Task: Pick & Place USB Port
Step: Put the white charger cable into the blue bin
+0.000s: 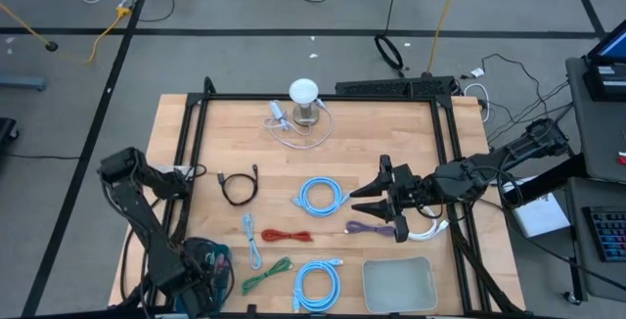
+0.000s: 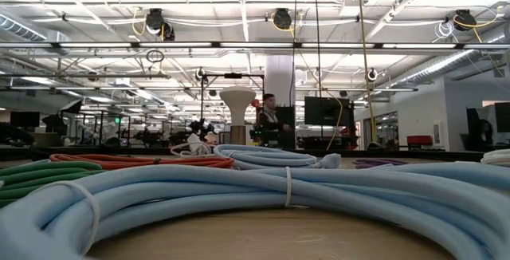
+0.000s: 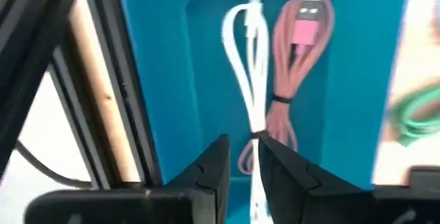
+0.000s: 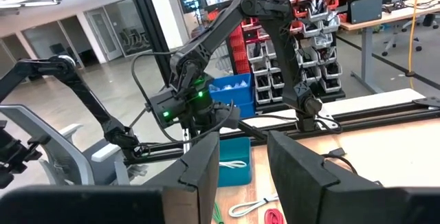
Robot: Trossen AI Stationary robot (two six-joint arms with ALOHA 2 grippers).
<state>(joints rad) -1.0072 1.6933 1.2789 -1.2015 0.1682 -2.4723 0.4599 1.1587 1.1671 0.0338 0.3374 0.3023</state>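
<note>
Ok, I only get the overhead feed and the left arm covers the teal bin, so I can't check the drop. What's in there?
Observer: The left wrist view shows a white cable and a pink cable lying side by side in the teal bin.
Operator: Is the left pincer clamped on one?
Observer: No. The left pincer is open, with the white cable's end running between its fingers.
Operator: Anything in the right pincer?
Observer: No. Its wrist view shows the right pincer open with an empty gap.

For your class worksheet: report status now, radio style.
Left gripper open over blue tray, white cable beside pink cable inside. Right gripper open above table. Nothing blocking.
</note>
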